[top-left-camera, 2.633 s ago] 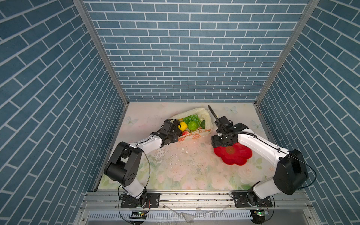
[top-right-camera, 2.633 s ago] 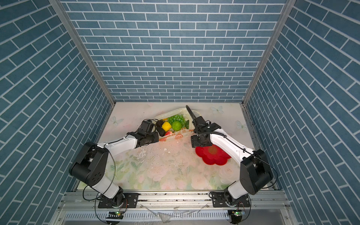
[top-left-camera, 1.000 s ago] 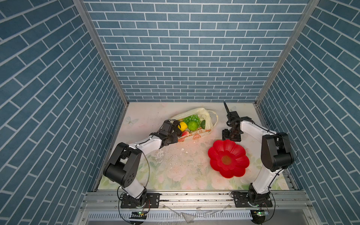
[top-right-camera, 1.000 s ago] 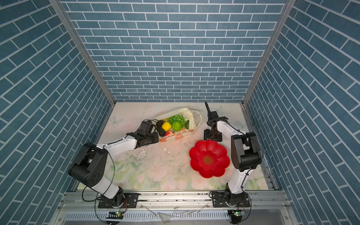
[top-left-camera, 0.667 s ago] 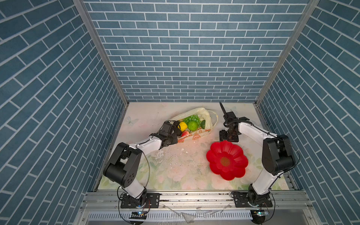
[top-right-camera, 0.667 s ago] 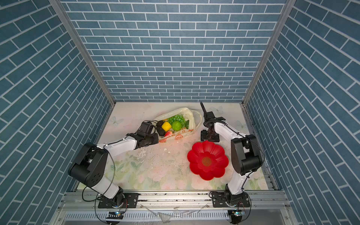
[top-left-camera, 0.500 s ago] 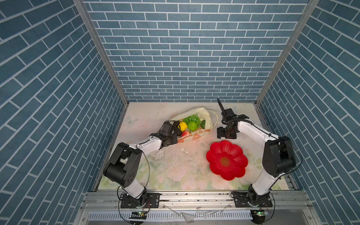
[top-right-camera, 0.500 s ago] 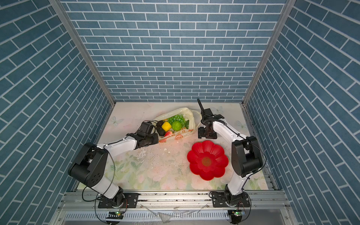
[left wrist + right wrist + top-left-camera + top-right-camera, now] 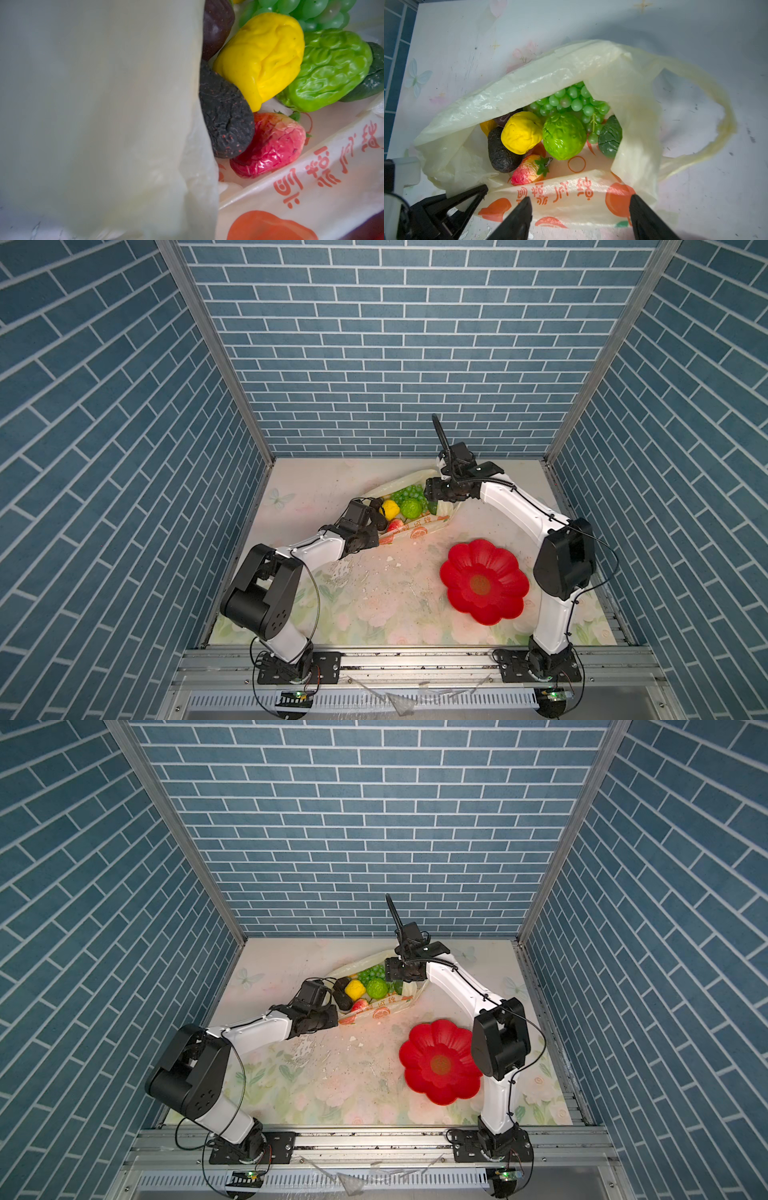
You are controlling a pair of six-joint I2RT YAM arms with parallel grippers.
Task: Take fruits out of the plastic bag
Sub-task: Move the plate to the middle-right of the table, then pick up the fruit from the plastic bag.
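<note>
left arm [image 9: 316, 546] low, jaws clamped | right arm [image 9: 515, 506] extended, jaws spread

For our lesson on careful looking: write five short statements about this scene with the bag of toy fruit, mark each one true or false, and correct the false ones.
1. The red plate holds nothing. True.
2. The right gripper grips the strawberry. False: its jaws stand open over the bag and hold nothing.
3. The left gripper is shut on the bag's edge. True.
4. The strawberry lies outside the bag. False: it lies inside the bag.
5. The grapes are green. True.
</note>
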